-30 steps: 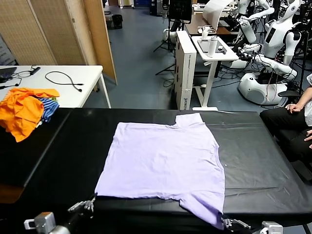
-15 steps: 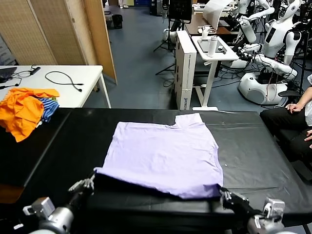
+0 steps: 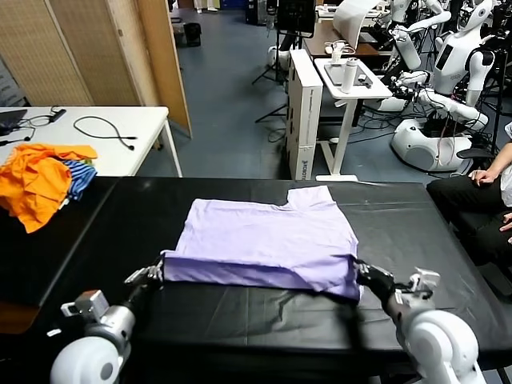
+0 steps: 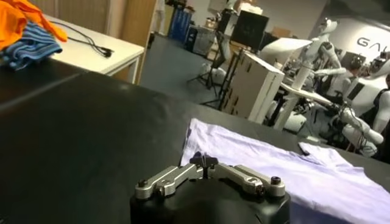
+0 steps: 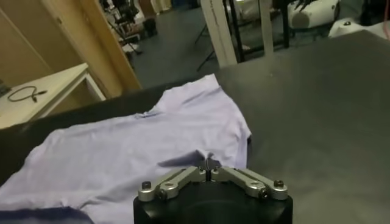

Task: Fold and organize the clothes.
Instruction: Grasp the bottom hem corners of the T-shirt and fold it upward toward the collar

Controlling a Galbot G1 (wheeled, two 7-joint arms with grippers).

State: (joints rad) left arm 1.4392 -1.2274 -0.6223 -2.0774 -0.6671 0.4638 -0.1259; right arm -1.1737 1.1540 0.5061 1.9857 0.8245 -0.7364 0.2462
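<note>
Now | both pincers clamped on T-shirt: left gripper on near hem corner, right gripper on near sleeve | near side carried forward from near edge | first fold underway

T-shirt: soft matt lavender cloth. Table cover: smooth black sheet, slight sheen, creased. Gripper fingers: bare brushed metal.
</note>
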